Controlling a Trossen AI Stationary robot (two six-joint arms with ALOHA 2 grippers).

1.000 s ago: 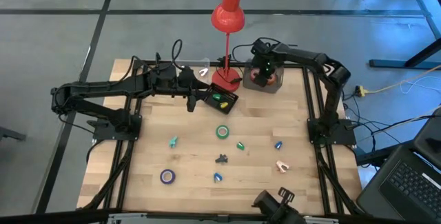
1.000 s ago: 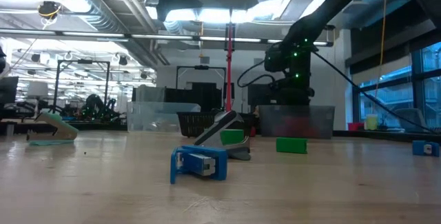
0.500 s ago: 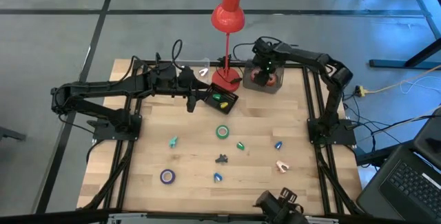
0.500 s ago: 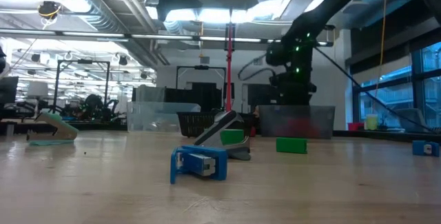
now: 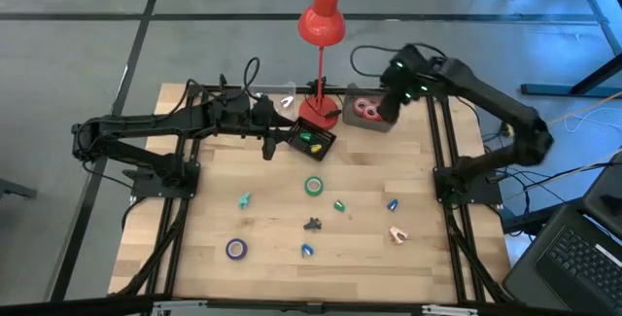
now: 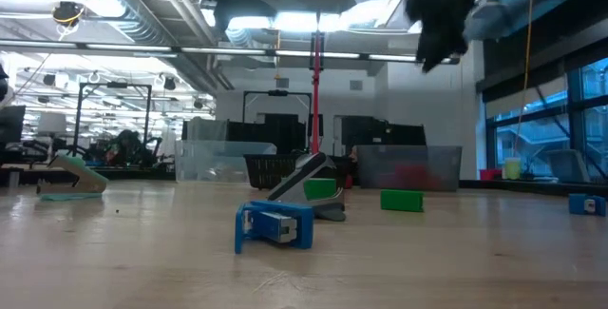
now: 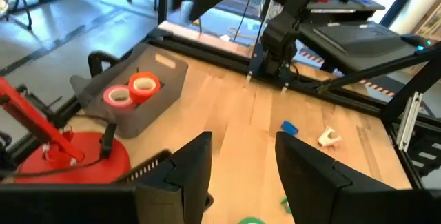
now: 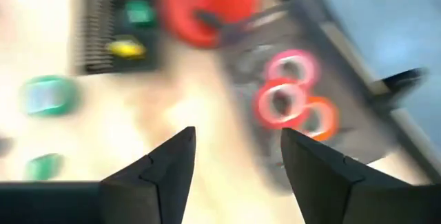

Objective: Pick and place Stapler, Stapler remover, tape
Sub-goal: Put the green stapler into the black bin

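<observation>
The right gripper [image 8: 234,172] hangs above the grey bin [image 5: 367,122], fingers apart and empty, three tape rolls [image 8: 289,100] beyond them. The left gripper [image 7: 241,172], open and empty, waits near the lamp base [image 5: 319,114]. I judge the next pick is the small blue piece on the right of the counter: come straight down with fingers astride it.

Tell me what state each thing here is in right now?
Right claw: open, empty, lifted above the grey bin.
Left claw: open, empty, beside the black tray.
Grey bin: holds three tape rings.
Green tape: flat on the table.
Purple tape: flat on the table.
</observation>
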